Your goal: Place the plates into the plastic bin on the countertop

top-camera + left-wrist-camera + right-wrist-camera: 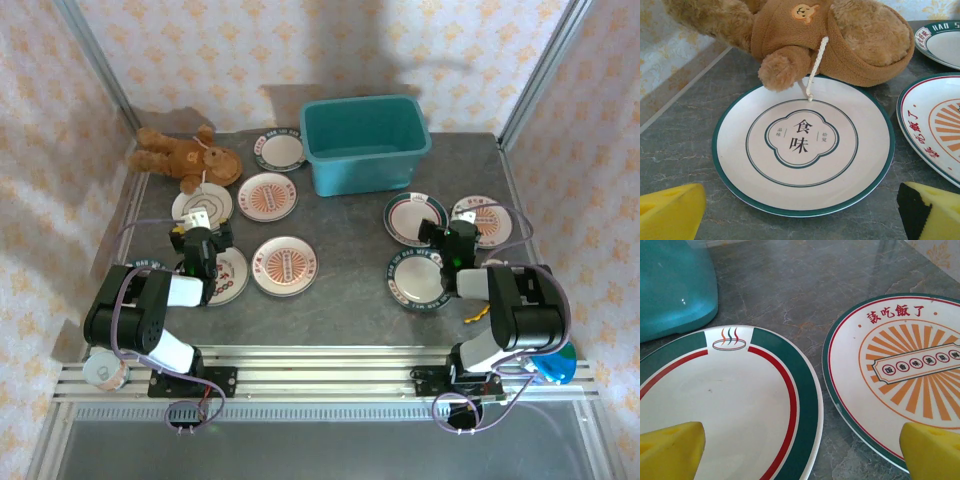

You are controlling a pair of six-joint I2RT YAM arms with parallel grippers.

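Several small white plates lie flat on the dark countertop [350, 240]. The teal plastic bin [365, 140] stands at the back centre, with nothing visible inside. My left gripper [200, 240] hovers open, low over the left group. Its yellow fingers [670, 212] straddle the near edge of a green-rimmed plate [802, 145] with black characters. My right gripper [450, 245] is open too, above the gap between a green-and-red banded plate [725, 405] and an orange sunburst plate [900, 370]. The bin's corner [675, 285] shows at the upper left of the right wrist view.
A brown teddy bear [185, 158] lies at the back left, its body and cord resting on the far edge of the green-rimmed plate [805, 35]. Patterned walls and metal posts enclose the sides. A small blue round object [555, 365] sits by the right arm's base.
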